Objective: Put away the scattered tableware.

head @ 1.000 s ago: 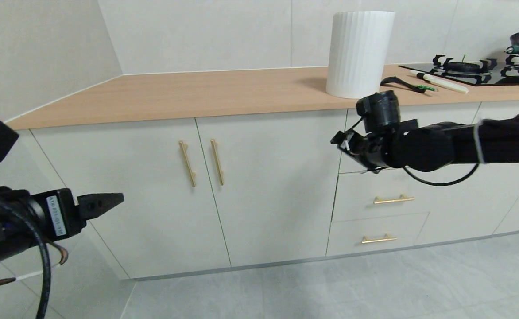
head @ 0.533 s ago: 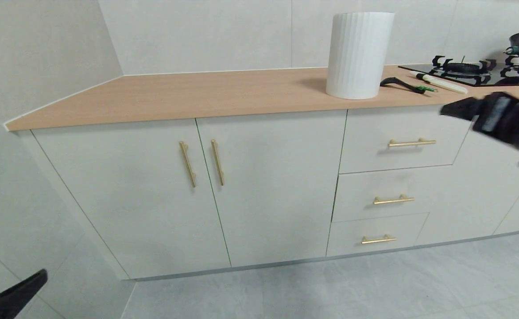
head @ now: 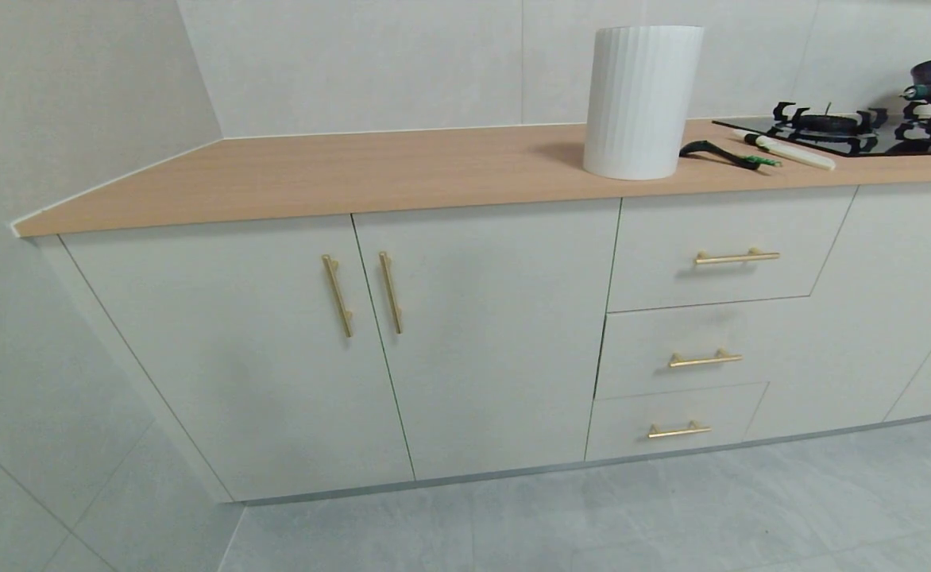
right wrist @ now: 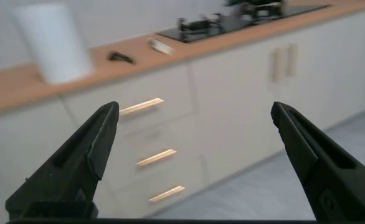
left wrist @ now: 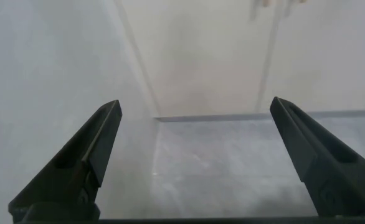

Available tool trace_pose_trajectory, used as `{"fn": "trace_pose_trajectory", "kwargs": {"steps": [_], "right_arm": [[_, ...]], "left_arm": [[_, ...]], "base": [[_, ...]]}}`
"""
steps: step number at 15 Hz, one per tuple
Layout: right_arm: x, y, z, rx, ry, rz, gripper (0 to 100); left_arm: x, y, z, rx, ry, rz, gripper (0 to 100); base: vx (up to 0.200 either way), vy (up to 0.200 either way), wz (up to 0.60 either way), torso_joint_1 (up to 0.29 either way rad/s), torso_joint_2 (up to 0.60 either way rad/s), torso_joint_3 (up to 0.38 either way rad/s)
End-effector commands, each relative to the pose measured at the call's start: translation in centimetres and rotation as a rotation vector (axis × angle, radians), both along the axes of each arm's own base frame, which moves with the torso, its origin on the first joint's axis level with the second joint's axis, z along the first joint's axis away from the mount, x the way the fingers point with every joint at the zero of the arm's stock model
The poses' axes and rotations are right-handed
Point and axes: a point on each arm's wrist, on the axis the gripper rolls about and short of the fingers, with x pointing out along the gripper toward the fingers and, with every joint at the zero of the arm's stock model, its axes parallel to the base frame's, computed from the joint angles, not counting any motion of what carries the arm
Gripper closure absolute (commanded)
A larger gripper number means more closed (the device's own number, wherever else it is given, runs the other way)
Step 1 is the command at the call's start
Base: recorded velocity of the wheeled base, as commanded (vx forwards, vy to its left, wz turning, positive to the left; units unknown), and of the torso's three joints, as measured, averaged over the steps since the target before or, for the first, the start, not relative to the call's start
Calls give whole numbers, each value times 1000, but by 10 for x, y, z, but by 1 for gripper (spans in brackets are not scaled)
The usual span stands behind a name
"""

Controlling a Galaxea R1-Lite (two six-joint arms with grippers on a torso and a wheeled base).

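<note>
counter [head: 354,171] with a white ribbed cylinder [head: 642,99] as landmark. a black utensil [head: 712,148] lies just beside the cylinder, on its stove [head: 847,127] side; a pale-handled knife [head: 791,149] lies just past the utensil. left gripper [left wrist: 195,102]: jaws wide apart, empty, above the floor [left wrist: 220,162]. right gripper [right wrist: 194,107]: jaws wide apart, empty, facing the drawers [right wrist: 170,134] below the cylinder.
</note>
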Motion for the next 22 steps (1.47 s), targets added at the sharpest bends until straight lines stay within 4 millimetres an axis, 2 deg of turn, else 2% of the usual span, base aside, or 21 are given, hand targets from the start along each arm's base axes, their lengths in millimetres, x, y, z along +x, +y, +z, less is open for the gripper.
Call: {"fn": "trace_pose_trajectory", "kwargs": {"steps": [1,2,4,5,7,9,11,12,14,15,17,19,22], "right_arm": [[-44,3,-62,-26,-77,-99,0],[-46,5,-81,-38,-78,-90,0],[-41,9,-104,-47,-52,-97,0],[-35,9,-113,-42,-25,-94,0],[-31,9,-119,-40,-9,-80,0],[-11,10,-152,-56,109,-30,0],[6,11,-182,-67,152,-2,0],[10,13,-192,-96,164,73,0],[11,16,-195,-91,173,217,0],[11,17,-200,-99,226,271,0],[11,18,-199,-109,217,340,0],[11,18,-199,-124,217,349,0],[11,18,-200,-122,217,347,0]], "left_arm": [[-15,-3,-33,29,-72,66,0],[-17,-5,-41,36,-88,33,0],[-15,-6,-45,37,-72,8,0],[-12,-6,-52,55,-49,-1,0],[-6,-8,-53,56,-1,-137,0],[-7,-9,-54,11,-20,-189,0],[-9,-10,-58,12,-49,-192,0],[-5,-9,-59,17,-98,-159,0],[4,-8,-63,-52,-233,-114,0],[4,-9,-68,-104,-193,-115,0],[4,-9,-69,-114,-177,-141,0],[4,-11,-70,-82,-168,-203,0],[4,-10,-69,-40,-165,-204,0]], "base": [[0,0,0,0,0,0],[0,0,0,0,0,0],[0,0,0,0,0,0],[0,0,0,0,0,0],[0,0,0,0,0,0],[0,0,0,0,0,0],[0,0,0,0,0,0],[0,0,0,0,0,0],[0,0,0,0,0,0],[0,0,0,0,0,0],[0,0,0,0,0,0],[0,0,0,0,0,0],[0,0,0,0,0,0]]}}
